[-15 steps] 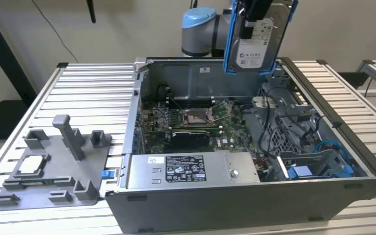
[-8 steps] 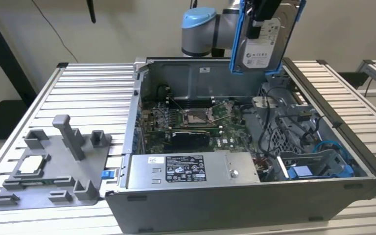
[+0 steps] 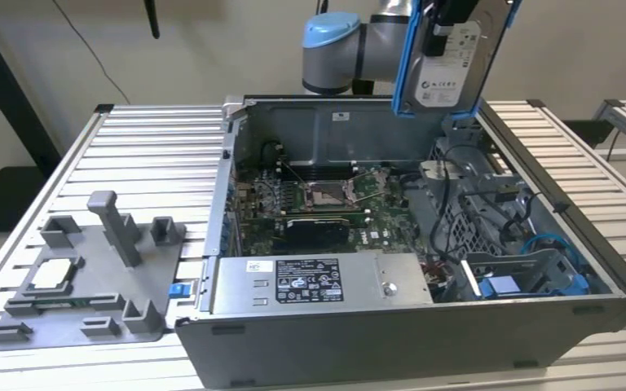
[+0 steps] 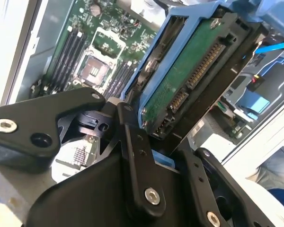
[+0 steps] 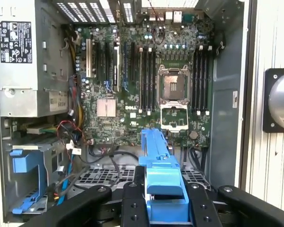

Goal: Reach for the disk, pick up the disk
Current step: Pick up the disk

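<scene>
**Disk is out of the case and up in the air**

So the gripper (image 5: 162,208) has its black fingers (image 4: 137,161) closed tight on the disk (image 3: 451,57), pinching the blue bracket edge. In the exterior view the drive hangs upright at the top centre-right of the frame, well above the open computer case (image 3: 400,342), label facing the camera. Second wrist view shows its green circuit-board side and connector up close. Motherboard (image 5: 146,80) sits below, power supply (image 3: 313,281) along the case's near wall, grey fixture (image 3: 85,277) at lower left on the table.
</scene>
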`<state>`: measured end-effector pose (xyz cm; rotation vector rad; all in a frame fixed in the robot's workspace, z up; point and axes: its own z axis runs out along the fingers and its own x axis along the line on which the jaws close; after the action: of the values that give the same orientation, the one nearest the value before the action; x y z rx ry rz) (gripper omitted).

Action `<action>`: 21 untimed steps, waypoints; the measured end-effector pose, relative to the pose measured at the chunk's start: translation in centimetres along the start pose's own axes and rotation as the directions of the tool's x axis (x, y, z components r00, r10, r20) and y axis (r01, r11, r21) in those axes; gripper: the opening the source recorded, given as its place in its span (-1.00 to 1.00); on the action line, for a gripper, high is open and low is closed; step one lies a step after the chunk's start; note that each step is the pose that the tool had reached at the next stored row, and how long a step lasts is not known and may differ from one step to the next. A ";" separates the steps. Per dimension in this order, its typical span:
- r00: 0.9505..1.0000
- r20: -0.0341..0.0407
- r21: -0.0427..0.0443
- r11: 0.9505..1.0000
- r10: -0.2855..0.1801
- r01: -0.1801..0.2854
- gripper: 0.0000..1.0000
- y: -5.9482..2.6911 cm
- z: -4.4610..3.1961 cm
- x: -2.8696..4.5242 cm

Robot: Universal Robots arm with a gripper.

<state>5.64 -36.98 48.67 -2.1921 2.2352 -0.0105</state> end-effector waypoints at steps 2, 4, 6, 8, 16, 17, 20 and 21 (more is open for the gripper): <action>1.000 0.000 -0.005 1.000 0.000 0.000 -1.00 -0.26 -0.11 0.00; 1.000 -0.001 -0.012 1.000 0.001 -0.001 -1.00 -0.72 -0.11 -0.01; 1.000 -0.001 -0.020 1.000 0.001 -0.001 -1.00 -1.39 -0.10 -0.02; 1.000 -0.001 -0.027 1.000 0.001 -0.001 -1.00 -2.13 -0.09 -0.04; 1.000 -0.001 -0.048 0.999 0.001 -0.001 -1.00 -5.04 -0.05 -0.09; 1.000 -0.001 -0.048 0.999 0.001 -0.001 -1.00 -5.24 -0.05 -0.10; 1.000 -0.001 -0.048 0.999 0.001 -0.001 -1.00 -5.39 -0.04 -0.11; 1.000 -0.001 -0.048 0.999 0.001 -0.001 -1.00 -5.39 -0.05 -0.11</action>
<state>11.03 -36.97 48.79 -2.2154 2.2605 0.0424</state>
